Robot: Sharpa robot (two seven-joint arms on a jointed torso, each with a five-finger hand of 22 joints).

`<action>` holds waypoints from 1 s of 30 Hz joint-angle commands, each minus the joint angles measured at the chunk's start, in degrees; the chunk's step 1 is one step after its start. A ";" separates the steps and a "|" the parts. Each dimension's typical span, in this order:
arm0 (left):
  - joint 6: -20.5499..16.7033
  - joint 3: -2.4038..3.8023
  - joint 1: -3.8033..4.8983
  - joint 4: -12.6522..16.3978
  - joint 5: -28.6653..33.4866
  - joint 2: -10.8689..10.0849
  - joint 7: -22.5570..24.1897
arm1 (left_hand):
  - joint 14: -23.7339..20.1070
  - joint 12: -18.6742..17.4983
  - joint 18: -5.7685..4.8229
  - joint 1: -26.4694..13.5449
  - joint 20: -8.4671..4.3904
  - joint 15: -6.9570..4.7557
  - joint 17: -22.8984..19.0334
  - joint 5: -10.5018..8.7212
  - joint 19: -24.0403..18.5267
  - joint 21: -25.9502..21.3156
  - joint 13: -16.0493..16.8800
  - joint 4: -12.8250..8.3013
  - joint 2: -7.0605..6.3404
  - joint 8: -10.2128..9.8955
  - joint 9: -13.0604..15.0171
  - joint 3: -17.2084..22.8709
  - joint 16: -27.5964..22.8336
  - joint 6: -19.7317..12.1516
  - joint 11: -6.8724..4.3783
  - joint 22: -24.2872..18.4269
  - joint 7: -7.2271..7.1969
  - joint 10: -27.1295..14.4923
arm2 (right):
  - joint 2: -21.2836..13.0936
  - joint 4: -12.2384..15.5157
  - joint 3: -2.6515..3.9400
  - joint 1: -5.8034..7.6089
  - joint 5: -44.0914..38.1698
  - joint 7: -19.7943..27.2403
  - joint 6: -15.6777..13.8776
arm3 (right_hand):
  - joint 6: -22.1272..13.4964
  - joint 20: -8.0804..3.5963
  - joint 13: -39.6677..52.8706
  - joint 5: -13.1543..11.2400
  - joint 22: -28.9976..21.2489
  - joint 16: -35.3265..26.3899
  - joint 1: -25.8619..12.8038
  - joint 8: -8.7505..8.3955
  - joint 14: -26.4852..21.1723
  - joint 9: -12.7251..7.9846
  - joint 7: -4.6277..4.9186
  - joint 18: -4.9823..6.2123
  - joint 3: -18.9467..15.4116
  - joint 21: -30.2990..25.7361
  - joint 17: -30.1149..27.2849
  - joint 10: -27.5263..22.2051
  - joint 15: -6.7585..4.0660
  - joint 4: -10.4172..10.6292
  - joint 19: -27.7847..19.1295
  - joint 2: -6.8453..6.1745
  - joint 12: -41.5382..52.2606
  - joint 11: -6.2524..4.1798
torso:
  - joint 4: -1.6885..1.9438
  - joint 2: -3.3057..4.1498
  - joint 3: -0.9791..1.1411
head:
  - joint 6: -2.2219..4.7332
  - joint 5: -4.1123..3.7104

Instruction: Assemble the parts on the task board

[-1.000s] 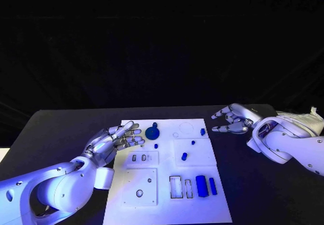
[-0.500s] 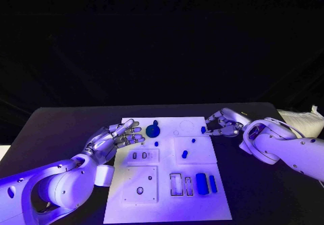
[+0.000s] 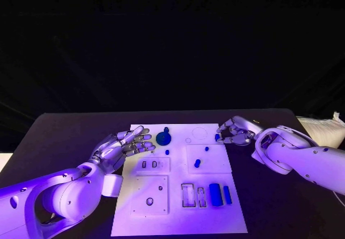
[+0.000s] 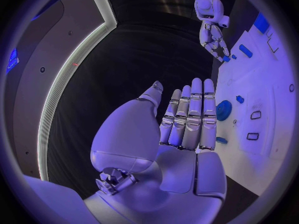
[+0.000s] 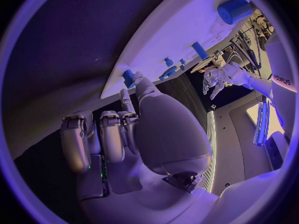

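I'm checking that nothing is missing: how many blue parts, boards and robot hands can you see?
Small blue plastic parts: 8
White flat task board: 1
Silver many-fingered hands, left hand and right hand: 2
Total: 11

parts (image 3: 214, 192) on task board (image 3: 176, 219)

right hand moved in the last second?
Yes. In the head view the right hand has come in over the table toward the task board, and its fingers now sit at the small blue part on the board's right edge.
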 commanded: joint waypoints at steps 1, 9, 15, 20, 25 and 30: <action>1.23 0.02 0.02 0.12 -0.02 0.09 0.08 | -0.47 -0.28 0.16 0.25 0.00 0.06 0.06 -0.12 -0.21 -0.25 -0.07 -0.36 0.46 -0.35 -0.01 -0.09 -0.25 -0.32 -0.07 -0.05 0.24 -0.49 | 0.44 -0.24 -0.02 -0.25 -0.72 0.43 1.14 | 0.52 0.10 15.05 -0.41 15.09 0.23 0.02 0.27 6.09 0.07 0.01 -0.37 0.54 0.13 15.08 6.05 0.21 0.02 6.00 0.72 0.20 0.19 | -0.06 -0.01 0.05 | -0.06 0.24; 1.27 0.02 0.02 0.17 -0.02 0.06 0.00 | -0.47 -0.28 0.16 0.25 0.00 0.06 0.06 -0.12 -0.21 -0.25 -0.07 -0.36 0.46 -0.35 -0.01 -0.09 -0.25 -0.32 -0.07 -0.05 0.24 -0.49 | 1.18 -0.80 -0.02 -0.50 -0.77 0.27 1.86 | 0.79 0.01 15.05 -0.82 15.09 0.23 0.04 0.20 6.09 0.04 -0.06 -0.37 0.89 0.13 15.08 6.05 0.11 -0.12 6.00 0.92 0.20 0.12 | -0.01 -0.01 0.00 | -0.12 0.11; 1.31 0.02 0.02 0.19 -0.02 0.04 -0.07 | -0.51 -0.29 0.15 0.25 0.01 0.08 0.07 -0.13 -0.23 -0.26 -0.07 -0.41 0.48 -0.37 -0.01 -0.08 -0.30 -0.35 -0.05 -0.07 0.28 -0.53 | 1.42 -1.10 -0.02 -0.54 -0.93 0.02 2.27 | 0.96 -0.04 15.05 -1.15 15.09 0.23 0.01 0.15 6.09 0.02 -0.10 -0.37 1.09 0.13 15.08 6.05 0.07 -0.22 6.00 0.99 0.20 0.08 | 0.05 -0.03 0.01 | -0.32 0.11; 1.34 0.02 0.02 0.22 -0.02 0.01 -0.12 | -0.51 -0.29 0.15 0.25 0.01 0.08 0.07 -0.13 -0.23 -0.26 -0.07 -0.41 0.48 -0.37 -0.01 -0.08 -0.30 -0.35 -0.05 -0.07 0.28 -0.53 | 1.53 -1.35 -0.02 -0.55 -1.04 -0.06 2.13 | 2.19 -0.21 15.05 -1.49 15.09 0.23 0.06 0.44 6.09 0.15 -0.50 -0.37 1.91 0.13 15.08 6.05 -0.17 -0.43 6.00 1.77 0.20 -0.23 | -0.05 -0.03 0.03 | -0.27 0.15; 1.36 0.02 0.02 0.22 -0.02 0.01 -0.14 | -0.52 -0.30 0.15 0.24 0.01 0.09 0.08 -0.14 -0.23 -0.26 -0.08 -0.41 0.48 -0.37 -0.01 -0.08 -0.31 -0.37 -0.04 -0.07 0.29 -0.55 | 1.65 -1.60 -0.02 -0.55 -1.03 -0.17 1.55 | 4.11 -0.74 15.05 -2.79 15.09 0.23 0.40 1.06 6.09 0.48 -1.43 -0.37 3.36 0.13 15.08 6.05 -0.82 -0.92 6.00 3.19 0.20 -1.07 | 0.04 -0.02 0.09 | -0.32 0.09; 1.35 0.02 0.02 0.21 -0.02 0.00 -0.15 | -0.54 -0.31 0.15 0.23 0.02 0.09 0.09 -0.14 -0.24 -0.26 -0.08 -0.43 0.48 -0.39 -0.02 -0.08 -0.33 -0.39 -0.02 -0.08 0.31 -0.57 | 1.80 -1.91 -0.01 -0.55 -1.02 -0.48 0.20 | 6.36 -1.53 15.05 -4.85 15.09 0.23 1.00 2.06 6.09 1.03 -2.56 -0.37 5.28 0.13 15.08 6.05 -1.70 -1.88 6.00 4.62 0.20 -2.04 | 0.05 -0.01 0.06 | -0.32 0.07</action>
